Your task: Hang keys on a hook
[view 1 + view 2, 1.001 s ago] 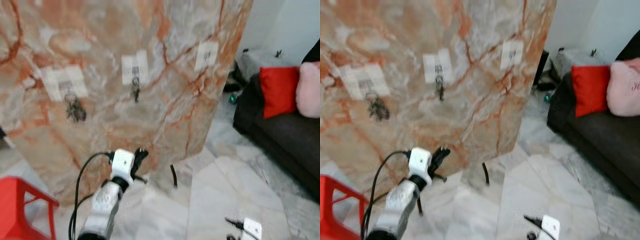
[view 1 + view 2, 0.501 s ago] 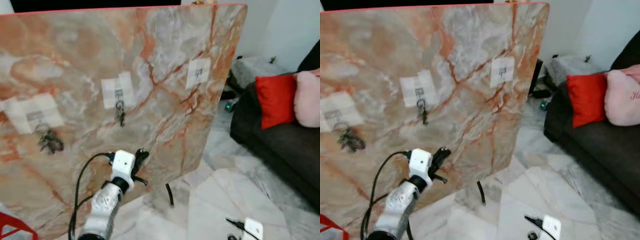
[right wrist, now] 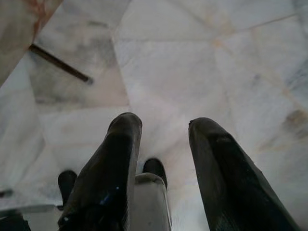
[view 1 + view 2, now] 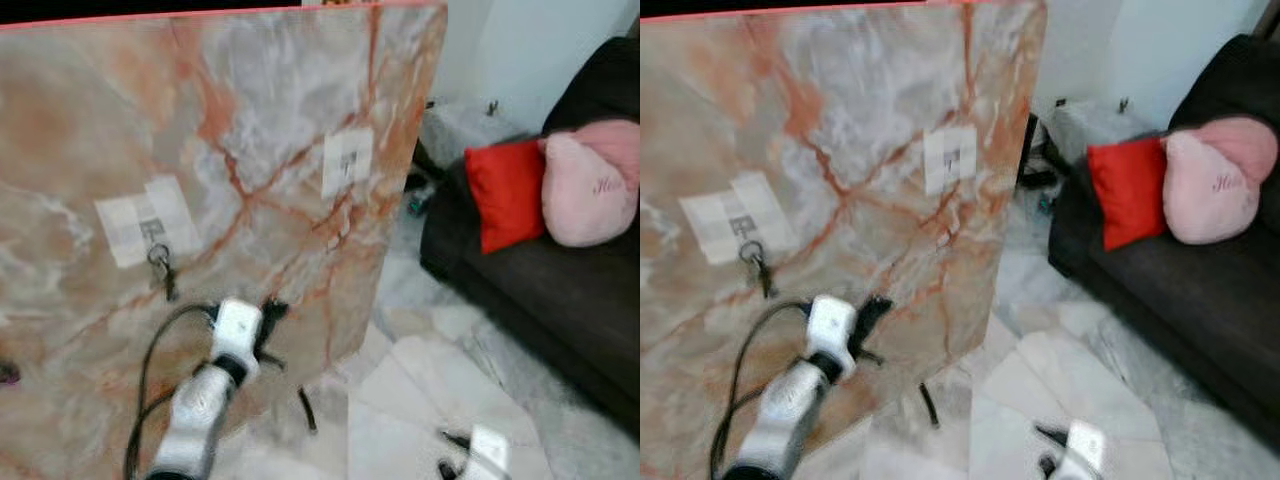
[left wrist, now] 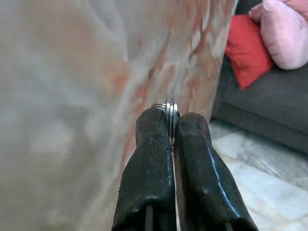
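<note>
Between left end effector point(image 5: 172, 126) fingers, silver key ring point(image 5: 171, 108)

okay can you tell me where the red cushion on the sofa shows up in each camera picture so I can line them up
Left eye view: red cushion at the right, leaning on the dark sofa, beside the pink cushion.
Right eye view: right of centre, same spot.
Left wrist view: upper right, beyond the left gripper that pinches the key ring.
Right wrist view: marble floor there instead.
Shared landmark: the marble board.

The left gripper point(image 5: 172, 126) pinches a key ring point(image 5: 170, 109) between its black fingers point(image 5: 150, 163), near the marble board point(image 5: 72, 82). A red cushion point(image 5: 248, 48) lies behind.
</note>
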Tool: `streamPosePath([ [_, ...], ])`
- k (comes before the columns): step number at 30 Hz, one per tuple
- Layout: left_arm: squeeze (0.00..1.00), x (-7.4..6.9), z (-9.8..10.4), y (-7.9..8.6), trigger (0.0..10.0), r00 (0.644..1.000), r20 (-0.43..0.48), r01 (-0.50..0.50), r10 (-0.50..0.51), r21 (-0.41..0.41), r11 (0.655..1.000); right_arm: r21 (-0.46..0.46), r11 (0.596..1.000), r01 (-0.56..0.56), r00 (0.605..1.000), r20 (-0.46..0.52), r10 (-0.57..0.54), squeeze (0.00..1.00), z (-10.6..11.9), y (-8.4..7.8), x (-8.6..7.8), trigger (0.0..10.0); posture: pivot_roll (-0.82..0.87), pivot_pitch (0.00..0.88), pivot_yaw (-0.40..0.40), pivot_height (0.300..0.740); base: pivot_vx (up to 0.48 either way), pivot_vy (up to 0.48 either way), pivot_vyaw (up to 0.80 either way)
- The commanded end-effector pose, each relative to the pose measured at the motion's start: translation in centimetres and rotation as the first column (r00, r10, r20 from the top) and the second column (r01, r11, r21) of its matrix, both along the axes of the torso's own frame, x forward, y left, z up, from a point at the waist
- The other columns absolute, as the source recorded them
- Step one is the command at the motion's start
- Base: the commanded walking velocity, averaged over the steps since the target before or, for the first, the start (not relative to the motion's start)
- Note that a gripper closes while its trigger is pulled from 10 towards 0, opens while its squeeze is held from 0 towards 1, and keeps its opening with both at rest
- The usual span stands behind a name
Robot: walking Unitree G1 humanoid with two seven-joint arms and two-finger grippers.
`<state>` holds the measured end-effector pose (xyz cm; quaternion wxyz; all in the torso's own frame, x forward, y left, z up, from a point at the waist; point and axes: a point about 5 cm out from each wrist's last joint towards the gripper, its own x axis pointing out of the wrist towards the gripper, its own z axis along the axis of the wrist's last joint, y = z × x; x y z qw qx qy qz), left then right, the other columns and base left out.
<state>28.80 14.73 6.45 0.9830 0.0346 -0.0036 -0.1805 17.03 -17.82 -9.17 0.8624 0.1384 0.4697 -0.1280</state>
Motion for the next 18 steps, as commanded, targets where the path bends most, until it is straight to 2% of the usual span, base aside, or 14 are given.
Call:
streamPosePath([
  [1,0.0,-0.07,-0.1,-0.75,10.0,1.0,-0.008,0.023,-0.023,-0.021,1.0,-0.022,1.0,0.014,1.0,-0.017,-0.015,0.0,-0.15,-0.98,-0.59,10.0,0.06,0.0,-0.092,0.74,0.0,-0.349,0.0],
  [6,0.0,-0.05,-0.03,-0.87,10.0,1.0,-0.007,0.025,-0.025,-0.023,0.999,-0.023,1.0,0.001,1.0,-0.013,-0.001,0.0,-0.12,-0.91,-0.52,10.0,0.06,0.0,-0.09,0.74,0.0,-0.385,0.0],
  [13,0.0,-0.05,0.01,-0.84,10.0,1.0,-0.007,0.021,-0.022,-0.021,1.0,-0.06,0.997,-0.039,0.999,-0.002,0.039,0.0,0.01,-1.02,-0.31,10.0,0.06,0.0,-0.091,0.74,0.245,-0.383,0.0],
  [18,0.0,-0.02,-0.1,-0.68,10.0,1.0,-0.014,0.007,-0.007,-0.011,1.0,-0.091,0.994,-0.062,0.998,-0.013,0.061,0.0,0.02,-1.17,-0.34,10.0,0.06,0.0,-0.09,0.74,0.256,-0.381,0.8],
])
